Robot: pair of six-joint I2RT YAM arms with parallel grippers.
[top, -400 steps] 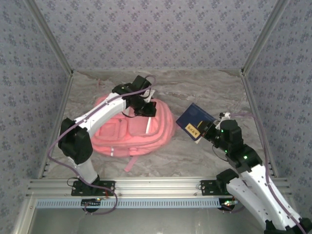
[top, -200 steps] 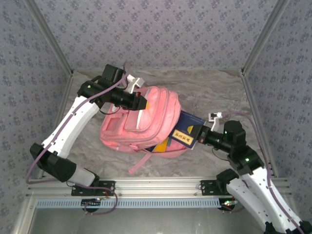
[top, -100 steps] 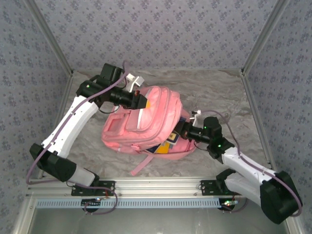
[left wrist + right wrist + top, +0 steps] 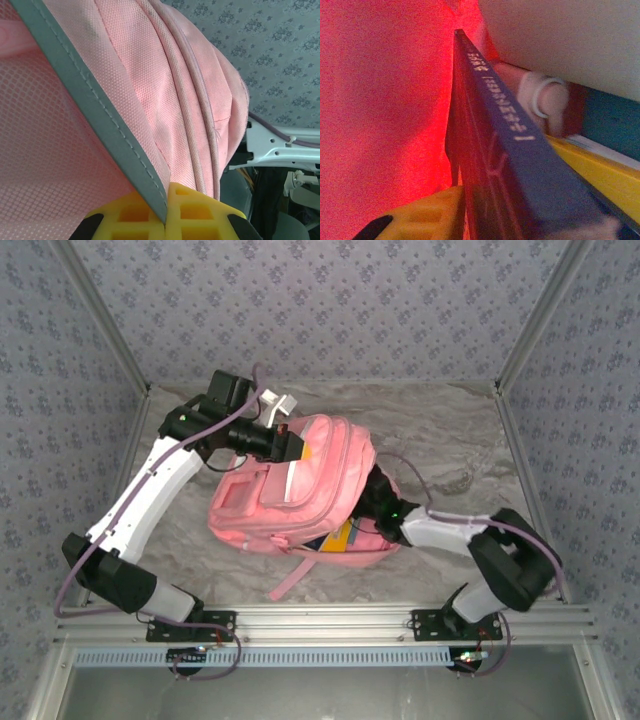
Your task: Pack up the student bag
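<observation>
Two arms rise from the aluminium rail [image 4: 320, 622] at the near edge. Just beyond it the student bag [image 4: 290, 505] lies on the bench [image 4: 450, 440], left of centre, its mouth gaping toward the right arm. The right claw [image 4: 372, 502] sits inside that mouth, so this arm is the nearer one for packing. Its wrist view has a dark blue book [image 4: 495, 150] running lengthwise straight away from the claw into the pink interior, edge-on beside one yellow pad [image 4: 430, 210]. Whether the claw grips the book or has let go I cannot tell. A yellow-covered book [image 4: 343, 536] peeks from the mouth's near lip. Farther back, the left claw [image 4: 293, 447] is clenched on the bag's front panel, pinching a grey strip [image 4: 100, 110] and apparently propping the mouth open. The bench is grey and marbled; patterned blue-grey walls [image 4: 330, 310] close the far side.
</observation>
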